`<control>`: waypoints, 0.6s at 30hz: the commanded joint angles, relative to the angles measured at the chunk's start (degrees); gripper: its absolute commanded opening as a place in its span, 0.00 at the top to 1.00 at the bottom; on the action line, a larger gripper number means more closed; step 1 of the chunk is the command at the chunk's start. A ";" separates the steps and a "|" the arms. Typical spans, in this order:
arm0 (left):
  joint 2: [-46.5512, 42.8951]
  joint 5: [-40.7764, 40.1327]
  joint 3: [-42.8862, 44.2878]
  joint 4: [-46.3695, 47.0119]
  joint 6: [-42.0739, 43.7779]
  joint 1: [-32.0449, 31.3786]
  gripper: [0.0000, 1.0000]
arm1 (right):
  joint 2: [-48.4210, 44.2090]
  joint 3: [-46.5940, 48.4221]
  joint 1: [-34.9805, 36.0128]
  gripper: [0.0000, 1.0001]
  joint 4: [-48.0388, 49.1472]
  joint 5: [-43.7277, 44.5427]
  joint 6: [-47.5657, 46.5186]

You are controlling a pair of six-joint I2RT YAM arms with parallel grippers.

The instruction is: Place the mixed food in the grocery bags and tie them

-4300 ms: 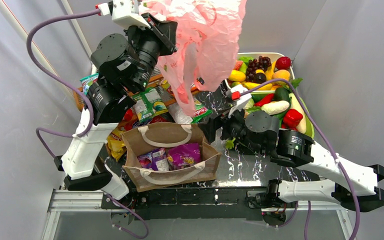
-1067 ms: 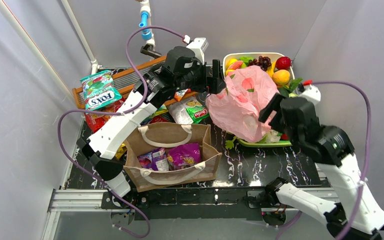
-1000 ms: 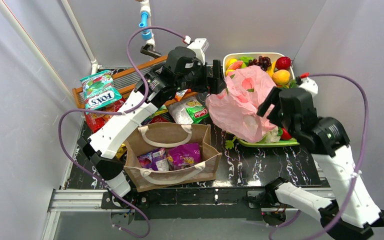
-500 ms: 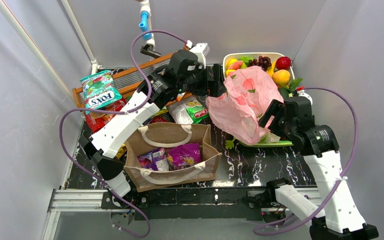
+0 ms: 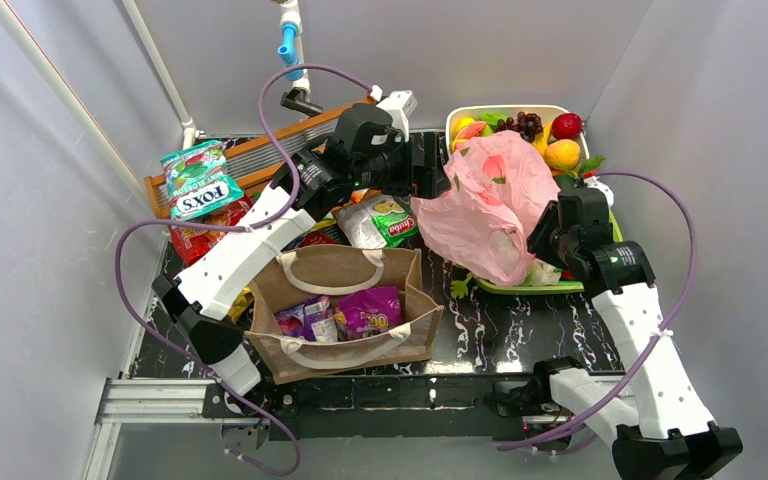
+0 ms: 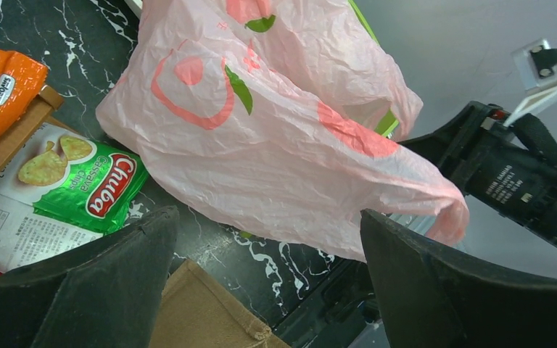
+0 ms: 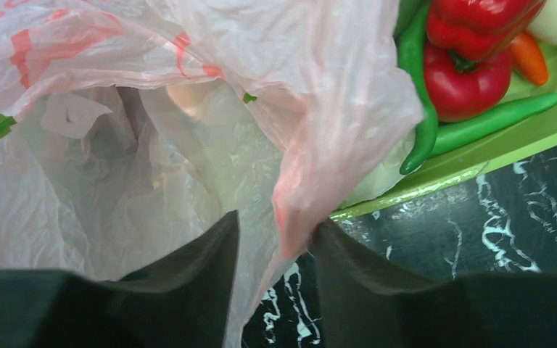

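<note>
The pink bag (image 5: 490, 205) lies slumped over the fruit trays, its mouth towards my right arm. My right gripper (image 5: 543, 238) sits at its near right edge. In the right wrist view the jaws of my right gripper (image 7: 275, 221) stand half closed around the bag's rim (image 7: 312, 181). Film fills the gap, and a pinch cannot be told. My left gripper (image 5: 438, 165) hangs open just left of the bag (image 6: 261, 145), holding nothing. The brown tote (image 5: 290, 275) stands in front with purple packets (image 5: 368, 308) inside. A green Chuba packet (image 6: 87, 185) lies beside the bag.
A teal Fox's packet (image 5: 198, 180) and other snack packets rest on the wooden rack (image 5: 260, 150) at the left. Toy fruit (image 5: 530, 125) fills the white tray at the back. A red pepper (image 7: 471, 80) and green chillies lie on the green tray (image 7: 493, 152). Grey walls close in on both sides.
The pink bag, held high seconds ago, now rests on the trays. My right arm has dropped to its near edge and its jaws have narrowed round the rim. The left gripper has moved right.
</note>
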 commanded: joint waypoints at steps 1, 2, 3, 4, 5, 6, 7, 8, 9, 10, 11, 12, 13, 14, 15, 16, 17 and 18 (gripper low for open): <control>-3.00 2.79 -0.23 0.49 0.83 -0.13 0.05 | 0.12 -0.43 -0.45 0.63 4.74 2.05 -0.61; -2.93 3.36 0.03 0.51 1.32 -0.15 0.05 | 0.13 0.10 -0.46 0.75 4.78 2.43 -0.68; -2.87 3.77 0.35 0.50 1.83 -0.13 0.05 | 0.20 1.06 -0.45 0.89 4.63 2.37 -0.77; -2.75 3.88 0.66 0.49 2.31 -0.18 0.05 | 0.23 2.44 -0.50 0.98 4.52 1.85 -0.75; -2.58 3.66 1.19 0.53 2.77 -0.13 0.05 | 0.32 4.16 -0.50 0.99 4.51 0.80 -0.44; -2.35 3.28 1.53 0.73 3.04 -0.18 0.05 | 0.32 6.02 -0.45 0.99 4.62 -0.68 0.13; -1.85 2.84 2.74 0.78 3.20 -0.16 0.05 | 0.20 8.23 -0.50 0.99 5.36 -2.38 0.65; -1.17 2.81 4.24 0.74 3.44 -0.15 0.05 | -0.04 10.43 -0.48 0.99 6.03 -3.91 1.53; -0.37 3.00 6.09 0.58 3.89 -0.13 0.05 | -0.27 12.38 -0.45 0.99 6.49 -4.84 2.51; 0.58 3.09 8.39 0.27 4.47 -0.14 0.05 | -0.47 14.51 -0.48 0.99 6.78 -5.71 3.57; 1.66 2.99 10.55 -0.24 5.09 -0.13 0.05 | -0.54 16.28 -0.44 0.99 7.10 -6.47 4.46; 2.81 2.67 13.07 -0.81 6.04 -0.13 0.05 | -0.59 17.96 -0.50 0.99 7.24 -6.92 5.74; 3.75 2.25 15.25 -1.12 6.97 -0.18 0.05 | -0.76 19.34 -0.51 0.99 7.40 -7.27 6.60; 4.69 1.80 16.93 -1.18 7.82 -0.13 0.05 | -1.01 20.35 -0.55 0.99 7.83 -7.78 8.37; 5.33 1.37 18.39 -1.01 8.64 -0.15 0.05 | -1.42 21.05 -0.52 0.99 8.21 -8.39 9.94; 6.03 1.11 19.20 -0.45 9.35 -0.17 0.04 | -2.00 21.42 -0.51 0.99 8.75 -9.05 12.09; 6.45 1.01 19.56 0.32 10.27 -0.18 0.03 | -2.56 21.45 -0.47 0.99 9.39 -9.55 14.34; 6.90 1.02 19.55 1.41 11.36 -0.13 0.02 | -3.32 21.02 -0.45 0.99 10.25 -9.91 16.63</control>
